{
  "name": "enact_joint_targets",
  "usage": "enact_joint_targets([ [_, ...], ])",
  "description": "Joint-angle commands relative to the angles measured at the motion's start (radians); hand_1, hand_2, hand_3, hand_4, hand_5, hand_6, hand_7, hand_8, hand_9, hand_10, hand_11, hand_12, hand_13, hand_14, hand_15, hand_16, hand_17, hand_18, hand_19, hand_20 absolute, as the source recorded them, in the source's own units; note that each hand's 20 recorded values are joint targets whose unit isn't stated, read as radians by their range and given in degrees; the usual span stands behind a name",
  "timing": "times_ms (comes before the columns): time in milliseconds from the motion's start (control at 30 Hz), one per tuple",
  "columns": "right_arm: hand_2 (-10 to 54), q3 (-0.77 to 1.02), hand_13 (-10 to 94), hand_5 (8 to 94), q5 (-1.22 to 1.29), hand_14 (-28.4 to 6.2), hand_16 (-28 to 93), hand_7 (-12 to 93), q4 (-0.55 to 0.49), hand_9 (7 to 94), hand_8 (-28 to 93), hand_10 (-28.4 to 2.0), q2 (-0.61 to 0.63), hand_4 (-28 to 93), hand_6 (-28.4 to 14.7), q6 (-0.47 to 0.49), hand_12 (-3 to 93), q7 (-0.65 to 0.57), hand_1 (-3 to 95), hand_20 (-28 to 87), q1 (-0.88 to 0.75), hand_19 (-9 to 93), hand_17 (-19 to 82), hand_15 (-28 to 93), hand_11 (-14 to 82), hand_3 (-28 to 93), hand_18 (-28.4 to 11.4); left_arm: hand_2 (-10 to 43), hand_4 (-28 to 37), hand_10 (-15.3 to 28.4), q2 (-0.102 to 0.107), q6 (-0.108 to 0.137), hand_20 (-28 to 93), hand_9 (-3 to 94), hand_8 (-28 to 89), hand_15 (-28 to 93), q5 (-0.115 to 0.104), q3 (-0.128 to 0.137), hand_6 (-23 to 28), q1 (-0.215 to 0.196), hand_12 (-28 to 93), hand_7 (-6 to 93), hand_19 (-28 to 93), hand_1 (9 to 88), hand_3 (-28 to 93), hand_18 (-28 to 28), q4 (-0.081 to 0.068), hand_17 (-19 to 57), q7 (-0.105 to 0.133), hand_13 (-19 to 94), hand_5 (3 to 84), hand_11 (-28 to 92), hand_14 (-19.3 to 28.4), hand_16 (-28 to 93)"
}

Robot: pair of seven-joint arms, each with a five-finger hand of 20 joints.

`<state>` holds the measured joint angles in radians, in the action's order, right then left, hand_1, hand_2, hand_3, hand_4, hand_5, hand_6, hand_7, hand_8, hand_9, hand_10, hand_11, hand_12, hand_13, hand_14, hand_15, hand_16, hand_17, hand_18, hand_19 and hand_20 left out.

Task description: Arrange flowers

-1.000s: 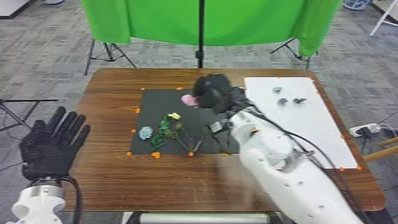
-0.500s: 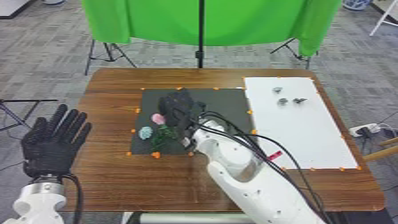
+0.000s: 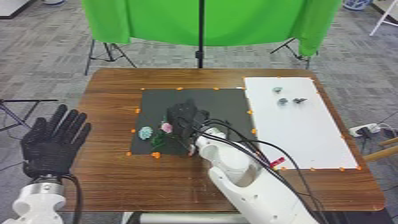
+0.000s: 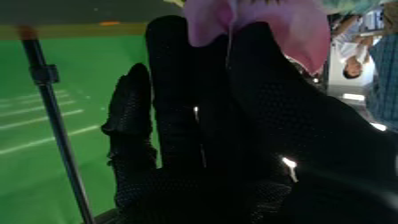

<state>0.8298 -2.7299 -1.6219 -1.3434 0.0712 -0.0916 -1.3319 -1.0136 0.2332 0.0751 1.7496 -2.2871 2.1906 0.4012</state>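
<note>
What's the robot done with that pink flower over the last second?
The right hand, already holding the pink flower at the start, carried it left and toward the robot over the black mat, then a little nearer and slightly back right. Nothing was visibly let go. The left hand, the pale blue flower and the small pieces on the white sheet stayed put.
</note>
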Motion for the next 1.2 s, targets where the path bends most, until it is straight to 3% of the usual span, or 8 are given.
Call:
enact_joint_targets([
  [33,-9.5,-0.006,57,72.4,-0.005,-9.6,36,27,-0.066,68.4,-2,-13.2,0.028,-28,-0.3,0.052,18.5,-0.055,56.4,47,-0.015,79,26,45,19.5,76,-21.2,9.0,-28.3,13.8,-0.006,0.0,14,37.9,-9,19,-0.006,0.003,7.9,-0.011,10,9.7,32,27.7,80,13.0,0.0,-4.8,-0.016,32,43.3,17,12.5,-2],
  [133,-9.5,0.0,55,70.1,-0.013,-10.8,33,24,-0.068,66.2,-4,-13.1,0.032,-28,-0.2,0.07,18.0,-0.053,53.8,49,-0.018,79,26,49,20.4,80,-21.4,9.0,-28.3,13.7,-0.006,-0.003,15,38.1,-9,19,-0.015,0.002,8.0,-0.014,10,9.9,34,27.7,80,13.2,-0.001,-4.9,-0.015,32,43.7,17,12.5,-2],
  [400,-9.5,0.018,52,67.7,0.012,-12.5,27,22,-0.09,61.6,-14,-13.9,0.043,-28,-0.4,0.101,17.5,-0.076,51.7,49,-0.035,79,24,53,19.0,85,-21.7,8.5,-28.3,13.8,-0.004,-0.003,15,38.1,-9,19,-0.013,0.006,8.1,-0.012,10,10.0,34,28.0,80,13.3,0.0,-4.9,-0.021,32,43.7,17,12.4,-2],
  [600,-9.5,0.121,49,63.6,0.127,-13.7,22,21,-0.208,58.8,-14,-15.5,0.082,-28,-1.5,0.045,17.6,-0.133,46.6,50,-0.074,79,23,56,18.4,86,-22.3,8.4,-28.3,13.7,-0.01,-0.009,14,38.0,-9,19,-0.006,0.003,8.1,-0.003,10,10.0,34,28.1,80,13.3,-0.002,-4.9,-0.025,32,43.8,17,12.4,-2],
  [700,-9.5,0.222,48,59.7,0.163,-14.6,21,18,-0.239,56.2,-13,-16.4,0.115,-28,-2.7,0.07,17.3,-0.211,43.7,49,-0.08,80,23,56,17.3,85,-22.3,8.1,-28.3,13.7,-0.014,-0.013,14,38.0,-9,19,-0.004,0.003,8.1,-0.001,10,10.0,34,28.1,80,13.3,-0.001,-4.9,-0.021,32,43.8,17,12.5,-2],
  [933,-9.5,0.411,41,52.8,0.184,-16.1,16,14,-0.091,49.1,-11,-17.7,0.205,-28,-4.6,0.038,16.2,-0.366,42.6,46,-0.037,79,23,51,13.4,83,-22.2,8.1,-28.3,13.7,-0.014,-0.006,14,38.1,-9,19,0.003,0.007,8.1,-0.013,10,9.9,33,28.3,80,13.2,0.005,-4.9,-0.006,32,43.7,17,12.4,-2],
  [1033,-9.5,0.44,41,54.1,0.057,-15.2,15,16,0.042,49.0,-12,-16.3,0.223,-28,-3.5,-0.087,15.3,-0.31,44.7,45,-0.025,79,23,46,12.4,84,-21.9,8.1,-28.3,13.6,-0.016,0.024,14,38.1,-9,19,0.05,0.007,8.1,-0.02,10,10.0,33,28.2,80,13.2,0.011,-4.9,-0.012,32,43.7,17,12.4,-2],
  [1200,-9.5,0.444,45,56.8,0.048,-13.4,15,18,0.117,52.0,-13,-13.5,0.233,-28,-1.5,-0.009,14.5,-0.318,48.2,43,0.013,79,23,42,13.0,84,-21.7,8.1,-28.3,13.7,-0.015,0.013,14,38.1,-9,19,0.061,0.002,8.1,-0.012,10,9.9,33,28.2,80,13.1,0.009,-4.9,-0.014,32,43.7,17,12.4,-2],
])
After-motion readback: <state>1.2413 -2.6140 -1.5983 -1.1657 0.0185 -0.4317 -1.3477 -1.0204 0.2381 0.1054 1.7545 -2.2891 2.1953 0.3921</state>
